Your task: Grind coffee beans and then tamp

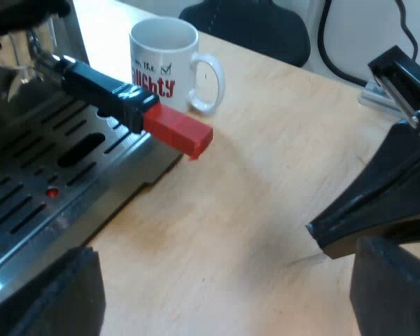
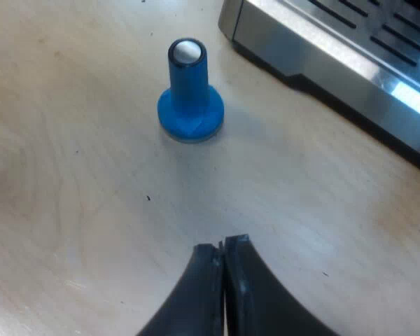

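Observation:
The metal holder is locked into the espresso machine's front. Its dark handle sticks out over the drip tray and ends in a red tip. A white mug with red lettering stands on the wooden table just beyond the red tip. My left gripper is open and empty above the table, near the tray's edge and short of the handle. A blue tamper stands upright on the table by the machine's corner. My right gripper is shut on nothing, a short way from the tamper.
The slotted metal drip tray runs along the machine's front. A black pointed part of the other arm hangs over the table close to my left gripper. A dark chair stands beyond the table's edge.

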